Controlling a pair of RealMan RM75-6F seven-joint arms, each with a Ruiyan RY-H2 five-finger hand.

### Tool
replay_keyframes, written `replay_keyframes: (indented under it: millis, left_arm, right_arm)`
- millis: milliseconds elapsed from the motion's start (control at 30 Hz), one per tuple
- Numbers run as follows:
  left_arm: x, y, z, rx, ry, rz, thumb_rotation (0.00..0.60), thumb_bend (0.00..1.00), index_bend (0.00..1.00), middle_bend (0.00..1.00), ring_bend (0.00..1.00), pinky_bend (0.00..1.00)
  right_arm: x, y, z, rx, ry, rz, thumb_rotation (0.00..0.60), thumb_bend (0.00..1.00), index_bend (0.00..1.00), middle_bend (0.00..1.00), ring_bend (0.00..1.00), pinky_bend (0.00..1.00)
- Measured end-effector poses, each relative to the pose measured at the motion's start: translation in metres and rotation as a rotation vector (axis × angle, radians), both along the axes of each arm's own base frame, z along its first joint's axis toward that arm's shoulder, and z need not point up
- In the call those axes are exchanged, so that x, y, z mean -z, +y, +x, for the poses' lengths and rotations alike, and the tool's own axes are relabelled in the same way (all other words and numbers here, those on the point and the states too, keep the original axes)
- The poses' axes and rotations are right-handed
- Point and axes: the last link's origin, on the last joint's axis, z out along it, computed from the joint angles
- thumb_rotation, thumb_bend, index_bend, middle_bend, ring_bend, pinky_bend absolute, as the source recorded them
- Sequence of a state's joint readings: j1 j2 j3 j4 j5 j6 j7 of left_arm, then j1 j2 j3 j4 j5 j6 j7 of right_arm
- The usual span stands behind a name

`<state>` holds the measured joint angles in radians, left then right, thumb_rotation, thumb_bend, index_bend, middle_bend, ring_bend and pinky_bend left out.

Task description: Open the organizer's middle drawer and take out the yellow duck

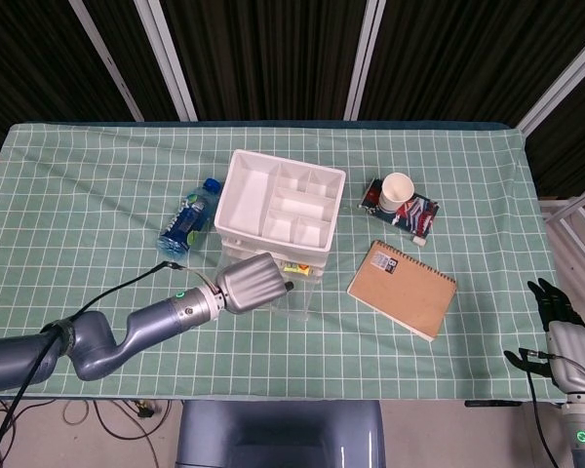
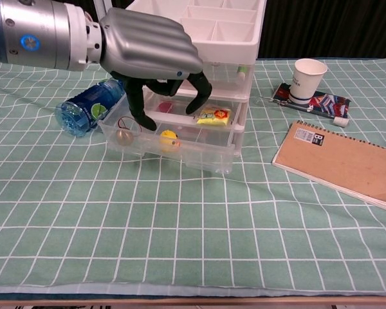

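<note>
The white organizer (image 1: 278, 200) (image 2: 199, 26) stands mid-table with one clear drawer (image 2: 193, 154) pulled out toward me. The yellow duck (image 2: 169, 140) sits in that drawer; the head view hides it under my hand. My left hand (image 2: 151, 51) (image 1: 252, 283) hovers over the drawer, palm down, fingers (image 2: 139, 106) spread and pointing down on either side of the duck without holding it. My right hand (image 1: 556, 317) hangs off the table's near right corner, holding nothing, fingers apart.
A small gold ball (image 2: 123, 135) and a yellow packet (image 2: 213, 116) also lie in the drawer. A blue bottle (image 2: 83, 109) lies left of the organizer. A paper cup (image 2: 309, 77) and a brown notebook (image 2: 344, 161) are to the right.
</note>
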<state>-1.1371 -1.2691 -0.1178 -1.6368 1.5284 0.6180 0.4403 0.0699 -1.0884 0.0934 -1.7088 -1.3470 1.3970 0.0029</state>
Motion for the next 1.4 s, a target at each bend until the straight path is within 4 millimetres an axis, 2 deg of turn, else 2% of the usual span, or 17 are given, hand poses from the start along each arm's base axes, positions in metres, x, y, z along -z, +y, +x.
replay_keyframes:
  millis: [167,467,667,1400]
  left_arm:
    - [0.005,0.009,-0.008,0.037,0.043,0.0,0.6,0.12,0.46,1.0,1.0,1.0]
    - [0.009,0.016,0.003,0.122,0.058,-0.001,0.6,0.07,0.45,1.0,1.0,1.0]
    - [0.012,0.018,0.001,0.175,0.094,-0.008,0.6,0.06,0.45,1.0,1.0,1.0]
    - [0.028,0.027,-0.015,0.161,0.142,-0.045,0.6,0.07,0.46,1.0,1.0,1.0]
  right_arm:
    - [0.0,0.0,0.0,0.002,-0.003,-0.002,0.6,0.04,0.0,0.0,0.0,0.23]
    - [0.0,0.0,-0.001,0.009,-0.008,-0.003,0.6,0.05,0.0,0.0,0.0,0.23]
    - [-0.001,-0.001,-0.001,0.016,-0.009,-0.004,0.6,0.07,0.0,0.0,0.0,0.23]
    - [0.0,-0.002,-0.001,0.022,-0.017,-0.006,0.6,0.07,0.0,0.0,0.0,0.23]
